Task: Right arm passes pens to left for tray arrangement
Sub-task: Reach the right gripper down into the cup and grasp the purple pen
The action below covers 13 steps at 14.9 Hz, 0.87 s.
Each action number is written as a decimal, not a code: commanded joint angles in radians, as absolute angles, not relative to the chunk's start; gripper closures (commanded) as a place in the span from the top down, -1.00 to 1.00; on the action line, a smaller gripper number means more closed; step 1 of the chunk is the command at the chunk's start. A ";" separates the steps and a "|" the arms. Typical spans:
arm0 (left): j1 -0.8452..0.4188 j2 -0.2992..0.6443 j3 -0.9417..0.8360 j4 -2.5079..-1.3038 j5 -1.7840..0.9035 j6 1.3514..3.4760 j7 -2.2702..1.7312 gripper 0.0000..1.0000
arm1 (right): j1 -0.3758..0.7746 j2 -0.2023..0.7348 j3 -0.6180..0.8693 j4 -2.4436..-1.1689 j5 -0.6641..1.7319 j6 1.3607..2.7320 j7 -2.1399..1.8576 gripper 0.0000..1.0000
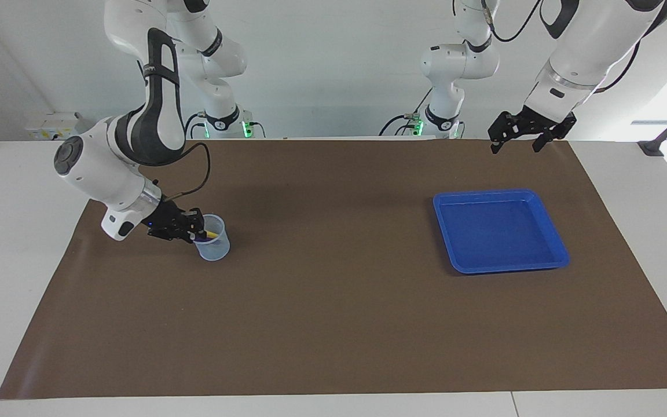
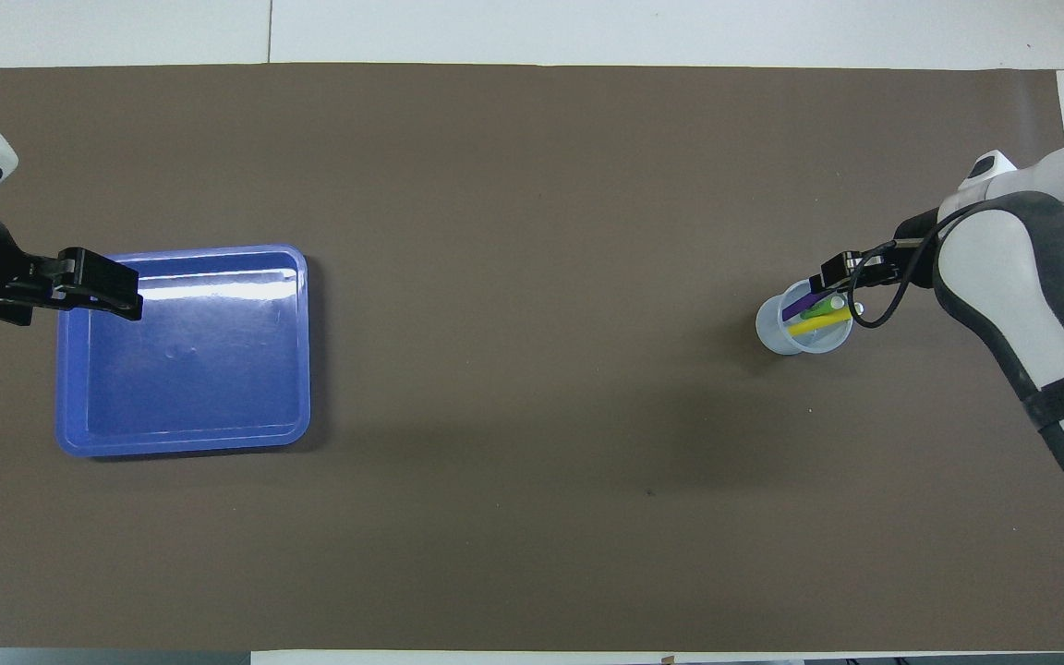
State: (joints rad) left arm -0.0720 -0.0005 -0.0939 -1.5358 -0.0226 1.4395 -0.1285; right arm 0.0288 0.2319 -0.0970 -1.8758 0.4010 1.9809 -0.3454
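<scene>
A small pale-blue cup (image 1: 215, 250) (image 2: 779, 340) stands toward the right arm's end of the table. It holds three pens that lean on its rim: purple (image 2: 803, 301), green (image 2: 820, 306) and yellow (image 2: 816, 324). My right gripper (image 1: 194, 233) (image 2: 840, 277) is down at the rim, its fingers drawn in on the purple pen's upper end, which it hides. The blue tray (image 1: 498, 265) (image 2: 181, 441) lies empty toward the left arm's end. My left gripper (image 1: 516, 145) (image 2: 93, 294) hangs open and waits in the air over the mat by the tray's corner.
A brown mat (image 1: 333, 324) covers most of the white table. Two smaller white arms with green lights (image 1: 220, 116) (image 1: 443, 110) stand at the robots' edge of the table. A black clamp (image 1: 655, 147) sits at the table corner by the left arm.
</scene>
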 commanded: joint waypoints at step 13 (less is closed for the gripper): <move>-0.077 -0.029 -0.092 -1.565 -0.015 1.436 -0.132 1.00 | 0.026 0.137 -0.086 -1.890 0.420 1.990 -0.241 -1.00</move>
State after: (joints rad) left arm -0.0722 -0.0012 -0.0942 -1.5361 -0.0227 1.4390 -0.1287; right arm 0.0295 0.1951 -0.0967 -1.8803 0.4023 1.9860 -0.3116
